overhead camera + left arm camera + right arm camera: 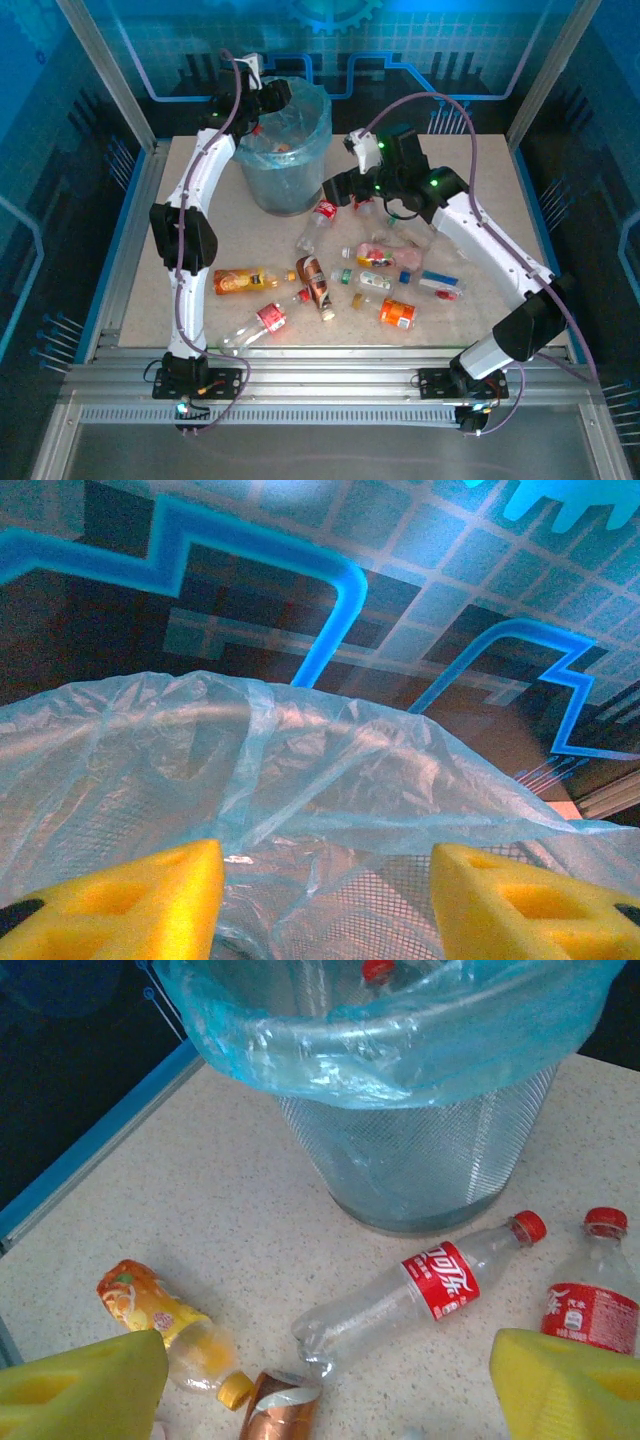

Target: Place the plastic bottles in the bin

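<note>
Plastic bottles (245, 282) lie scattered on the desk (480, 165) on the near side of the bin (285, 145), a loose spread of clear ones with red, orange and yellow labels. A red cap (378, 970) showing inside the bin suggests at least one bottle is already in.

The left gripper (262, 98) hangs over the far-left rim of the bin. In its wrist view the yellow fingers (150, 900) stand spread with nothing between them, and the blue liner bag (300, 770) is directly beneath. From that position, anything let go would fall inside the bin and not onto the desk.

The right gripper (338, 186) sits high just in front of the bin, towards its right side. Its fingers (570, 1385) are wide apart, hold nothing, and tilt down at the bottles nearest the bin. Framed between them is a red-labelled cola bottle (430, 1290), lying on its side just short of the bin's base with its cap end nearer the bin. A second red-labelled bottle (595, 1305) lies just to the right of it. An orange-labelled bottle (160, 1315) and a brown bottle (285, 1405) lie farther from the bin.

The wide spread suits a grasp across the cola bottle's body, but a bottle farther right looks like the next pick. Most of the job appears to remain, since the bulk of the bottles are outside the bin.
</note>
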Robot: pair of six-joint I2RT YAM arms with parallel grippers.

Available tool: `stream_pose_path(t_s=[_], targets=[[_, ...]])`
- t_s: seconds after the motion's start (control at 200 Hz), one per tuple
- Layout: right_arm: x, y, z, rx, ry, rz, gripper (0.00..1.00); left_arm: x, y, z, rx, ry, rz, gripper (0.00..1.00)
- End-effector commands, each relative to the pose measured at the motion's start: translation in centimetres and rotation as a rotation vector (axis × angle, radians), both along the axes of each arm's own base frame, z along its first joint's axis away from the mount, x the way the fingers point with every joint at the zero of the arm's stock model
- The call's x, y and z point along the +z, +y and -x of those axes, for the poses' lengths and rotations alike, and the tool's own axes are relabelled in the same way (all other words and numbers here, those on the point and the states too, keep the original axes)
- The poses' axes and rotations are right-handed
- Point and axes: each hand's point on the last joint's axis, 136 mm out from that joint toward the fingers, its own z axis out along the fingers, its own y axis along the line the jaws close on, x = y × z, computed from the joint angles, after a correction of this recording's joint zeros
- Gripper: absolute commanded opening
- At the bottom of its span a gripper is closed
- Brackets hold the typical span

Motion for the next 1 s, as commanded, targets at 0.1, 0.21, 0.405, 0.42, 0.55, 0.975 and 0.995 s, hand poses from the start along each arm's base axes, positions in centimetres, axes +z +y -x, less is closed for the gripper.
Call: stream_pose_path(t_s=[0.1, 0.21, 0.405, 0.42, 0.55, 0.975, 0.995], targets=[[1.4, -4.4, 0.7, -0.106, -0.019, 0.093, 0.83, 8.0, 0.3, 2.9, -0.007, -0.126, 0.012, 0.58], [0.4, -7.8, 0.2, -0.198, -0.003, 0.137, 0.83, 9.9, -0.1, 4.2, -0.019, -0.154, 0.002, 0.6], [-2.5, -15.8, -0.7, -0.423, 0.066, 0.156, 0.86, 13.5, -1.5, 7.0, -0.044, -0.216, -0.042, 0.67], [-2.8, -16.5, -0.8, -0.44, 0.075, 0.156, 0.86, 13.8, -1.6, 7.3, -0.044, -0.222, -0.045, 0.68], [-5.6, -20.6, -1.0, -0.546, 0.15, 0.179, 0.87, 15.5, -2.1, 9.1, -0.049, -0.244, -0.049, 0.69], [-13.6, -30.3, -2.6, -0.75, 0.254, 0.279, 0.88, 17.3, -8.1, 15.6, -0.173, -0.258, -0.128, 0.7], [-13.9, -30.6, -2.7, -0.753, 0.259, 0.285, 0.88, 17.3, -8.5, 15.9, -0.185, -0.256, -0.132, 0.7]])
